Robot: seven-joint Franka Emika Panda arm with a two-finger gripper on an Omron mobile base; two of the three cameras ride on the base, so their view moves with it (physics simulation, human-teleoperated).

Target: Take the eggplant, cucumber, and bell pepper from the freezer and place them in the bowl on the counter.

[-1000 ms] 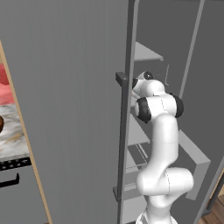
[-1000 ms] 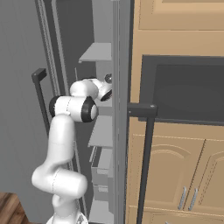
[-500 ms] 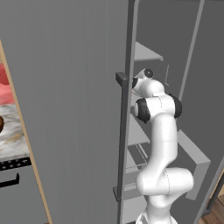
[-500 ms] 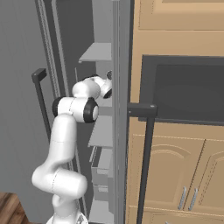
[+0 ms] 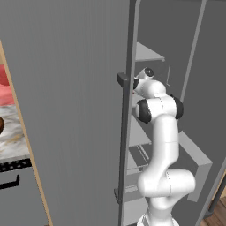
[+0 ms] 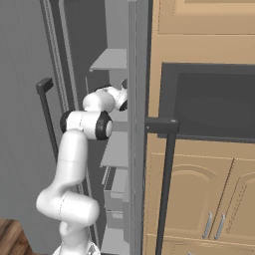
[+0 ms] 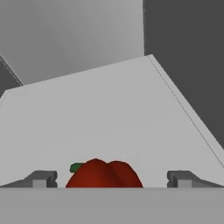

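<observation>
Reaching into the open freezer (image 5: 84,110), my arm has the gripper (image 7: 111,180) spread wide, its fingertips (image 7: 41,179) standing either side of the bell pepper (image 7: 104,174). I see the red bell pepper lying on a light grey shelf (image 7: 109,118), close to the shelf's near edge and not yet clamped.
</observation>
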